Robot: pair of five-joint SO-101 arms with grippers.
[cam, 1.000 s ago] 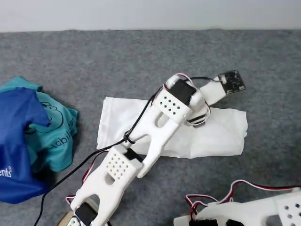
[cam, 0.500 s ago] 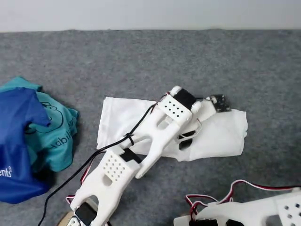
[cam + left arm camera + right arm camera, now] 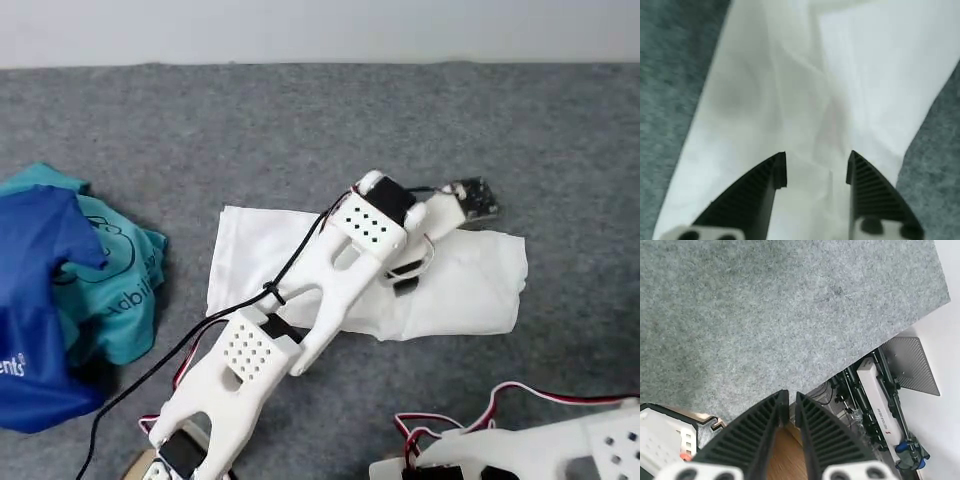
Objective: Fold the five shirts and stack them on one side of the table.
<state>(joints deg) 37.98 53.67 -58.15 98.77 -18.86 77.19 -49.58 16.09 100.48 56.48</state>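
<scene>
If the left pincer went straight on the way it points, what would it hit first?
The white shirt: the left pincer points open straight at its creased middle, seemingly close above it.

Left arm (image 3: 352, 232) partly hides white shirt (image 3: 470, 290).

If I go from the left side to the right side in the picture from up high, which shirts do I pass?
blue shirt → teal shirt → white shirt
</scene>
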